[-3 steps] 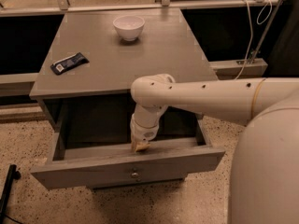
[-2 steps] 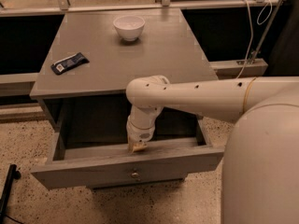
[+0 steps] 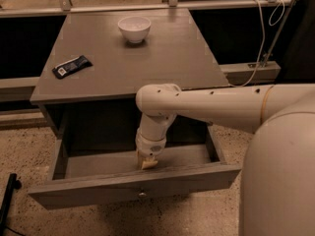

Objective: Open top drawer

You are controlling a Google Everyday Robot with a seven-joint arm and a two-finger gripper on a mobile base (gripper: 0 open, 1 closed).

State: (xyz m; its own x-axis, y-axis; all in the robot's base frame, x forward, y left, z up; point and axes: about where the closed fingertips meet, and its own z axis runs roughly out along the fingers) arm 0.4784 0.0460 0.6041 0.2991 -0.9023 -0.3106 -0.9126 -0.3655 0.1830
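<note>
The top drawer (image 3: 133, 183) is a grey wooden drawer with a small round metal knob (image 3: 142, 194) at the middle of its front panel. It stands pulled well out of the grey cabinet, and its inside looks empty. My white arm reaches in from the right and bends down into the drawer. My gripper (image 3: 147, 162) points down just behind the front panel, above the knob, touching or close to the panel's top edge.
On the cabinet top (image 3: 162, 58) stand a white bowl (image 3: 134, 28) at the back and a dark packaged bar (image 3: 72, 66) at the left. A white cable (image 3: 261, 48) hangs at the right. A black object (image 3: 9, 200) lies on the speckled floor at lower left.
My arm's elbow has shifted slightly left. The gripper stays at the drawer's front panel, and the drawer looks the same or a touch further out.
</note>
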